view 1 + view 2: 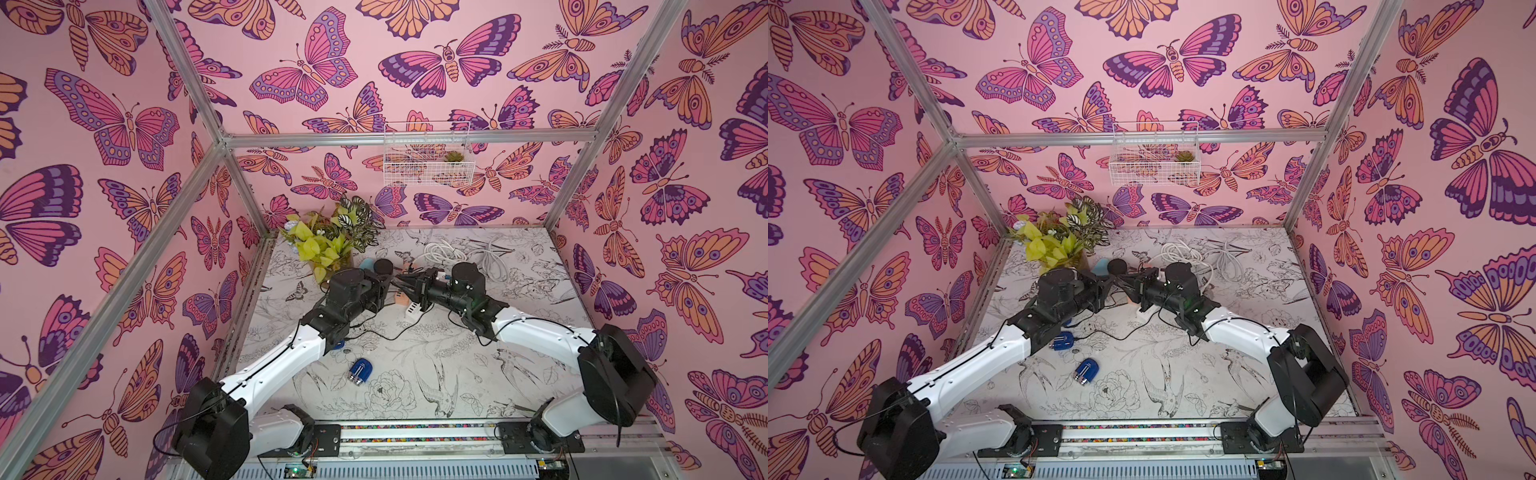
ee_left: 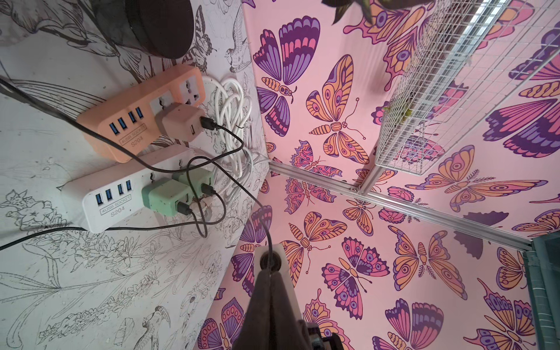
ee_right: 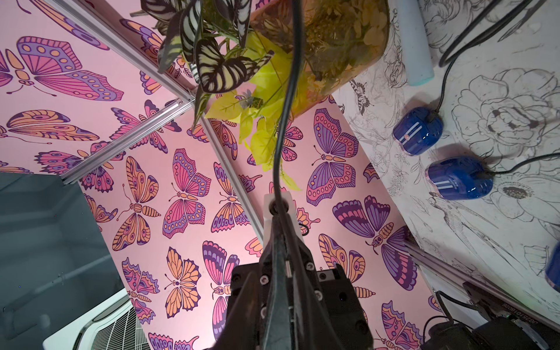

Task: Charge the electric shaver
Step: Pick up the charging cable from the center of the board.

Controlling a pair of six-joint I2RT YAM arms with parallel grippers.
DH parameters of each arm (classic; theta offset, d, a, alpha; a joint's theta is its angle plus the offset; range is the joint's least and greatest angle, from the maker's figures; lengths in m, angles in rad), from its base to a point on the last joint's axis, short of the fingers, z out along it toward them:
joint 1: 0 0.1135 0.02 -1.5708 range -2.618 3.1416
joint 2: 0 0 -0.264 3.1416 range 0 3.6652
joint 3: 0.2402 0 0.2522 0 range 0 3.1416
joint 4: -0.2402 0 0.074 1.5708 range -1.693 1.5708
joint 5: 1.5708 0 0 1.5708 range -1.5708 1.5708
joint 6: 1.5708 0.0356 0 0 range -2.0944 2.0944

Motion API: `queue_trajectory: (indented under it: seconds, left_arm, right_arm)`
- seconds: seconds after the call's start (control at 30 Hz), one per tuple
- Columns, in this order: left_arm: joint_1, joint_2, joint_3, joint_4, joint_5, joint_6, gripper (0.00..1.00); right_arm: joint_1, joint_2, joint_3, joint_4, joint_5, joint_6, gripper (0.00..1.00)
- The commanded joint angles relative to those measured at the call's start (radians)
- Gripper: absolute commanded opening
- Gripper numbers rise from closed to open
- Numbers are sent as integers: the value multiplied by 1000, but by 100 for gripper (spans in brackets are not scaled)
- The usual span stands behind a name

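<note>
Three blue electric shavers (image 3: 418,130) (image 3: 457,178) lie on the printed table, two with a black cable in the end. In both top views one shaver (image 1: 361,371) (image 1: 1086,371) lies in the open. Another shaver (image 1: 1063,340) sits by the left arm. My left gripper (image 2: 270,271) is shut on a thin black cable (image 2: 266,224) that runs off to the plug adapters. My right gripper (image 3: 280,221) faces it tip to tip above the table's middle. Its fingers are part open around the same kind of black cable (image 3: 285,121). The cable's free plug is hidden.
An orange power strip (image 2: 136,121) and a white power strip (image 2: 115,200) carry a beige adapter (image 2: 181,121) and green adapters (image 2: 166,197). A black cylinder (image 1: 383,266), a leafy plant (image 1: 332,237) and coiled white cord (image 1: 461,253) stand behind. A wire basket (image 1: 428,153) hangs on the back wall.
</note>
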Motion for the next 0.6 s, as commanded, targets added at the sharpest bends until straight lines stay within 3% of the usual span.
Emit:
queue_trajectory:
  seconds: [0.0,0.23,0.57]
  left_arm:
    - [-1,0,-21,20,-17,19,0]
    - [2,8,-16,29,-9,19,0]
    - [2,4,-22,31,-2,19,0]
  right_arm:
    - [14,10,31,21,-24,11,23]
    - [19,18,28,16,-29,14,22]
    - [27,19,26,20,-18,14,12]
